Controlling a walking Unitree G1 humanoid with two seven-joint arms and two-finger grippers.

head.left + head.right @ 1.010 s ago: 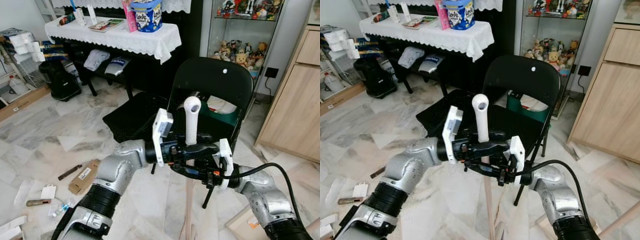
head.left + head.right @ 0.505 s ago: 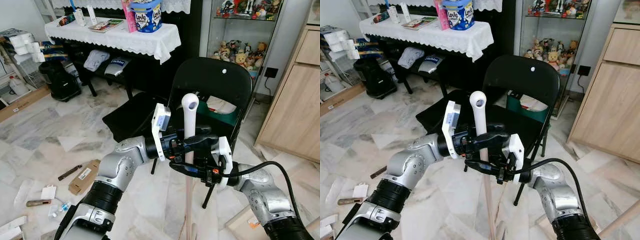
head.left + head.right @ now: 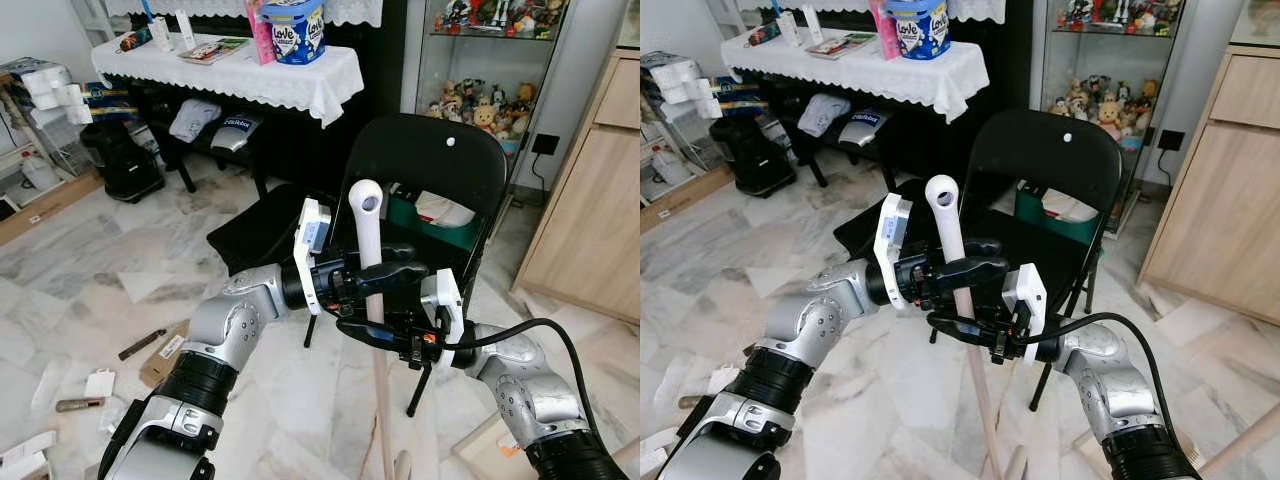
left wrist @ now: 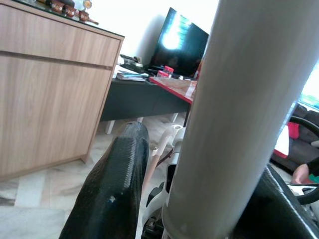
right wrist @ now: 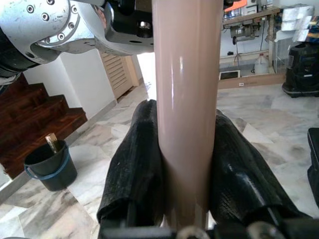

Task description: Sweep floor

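A broom stands upright in front of me, with a white grip [image 3: 365, 215] on top and a tan pole [image 3: 381, 400] running down toward the marble floor. My left gripper [image 3: 385, 278] is partly open around the white grip just below its holed end. Directly beneath it, my right gripper [image 3: 365, 333] is shut on the tan pole. In the right wrist view the tan pole [image 5: 185, 99] sits clamped between both black fingers [image 5: 134, 164]. The left wrist view has the pale grip [image 4: 234, 124] pressed against one black finger [image 4: 112, 194]. The broom head is hidden.
A black folding chair [image 3: 425, 160] stands right behind the broom. Litter lies on the floor at left, including a cardboard box [image 3: 165, 352]. A cloth-covered table [image 3: 230, 65] is at the back, a wooden cabinet [image 3: 600, 180] at right. A black bucket [image 5: 50, 167] sits by stairs.
My left gripper, still around the broom, has moved left, and the white grip's top has moved left with it. The room has stayed in place.
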